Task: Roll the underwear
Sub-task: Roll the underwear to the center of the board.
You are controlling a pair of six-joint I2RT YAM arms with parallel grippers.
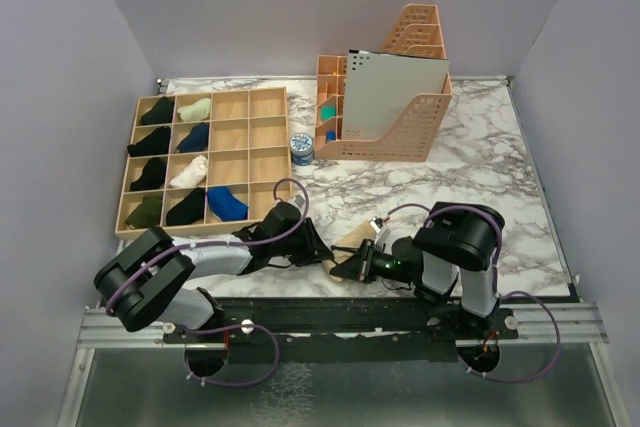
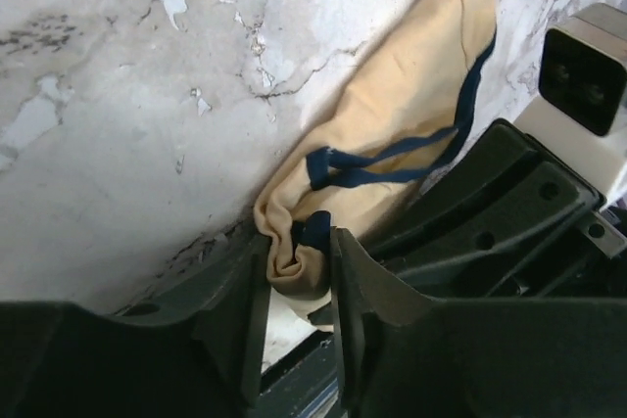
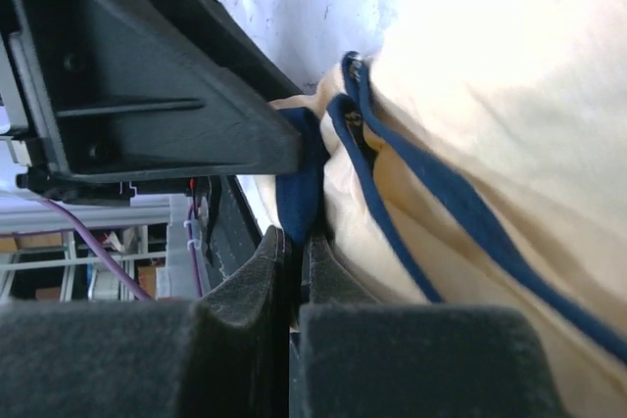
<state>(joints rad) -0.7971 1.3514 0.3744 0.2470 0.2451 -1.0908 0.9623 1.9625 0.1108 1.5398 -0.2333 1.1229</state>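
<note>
Over a marble table [image 1: 500, 167], with open room along the right edge and through the middle. Toward the far left corner, a wooden divider tray [image 1: 249, 137], with dark and pale rolled items in its left compartments and its near right corner just beside the left wrist. At the far edge near centre, a peach file rack [image 1: 420, 132], upright and well apart from the work. From the near left, the left arm [image 1: 215, 259], stretched low and rightward along the near edge. From the near right, the right arm [image 1: 460, 242], folded over and pointing leftward, nearly meeting the other at the fingertips. Between them, just inside the near edge at centre, the cream underwear [image 2: 411, 95] with navy trim, spread on the marble and bunched at one end. Left gripper [image 2: 299, 261] closing on that bunched end. Right gripper [image 3: 294, 242] pinched tight on the navy hem, just beside the left fingers. Between tray and rack, a small blue tin [image 1: 301, 148], clear of both arms.
</note>
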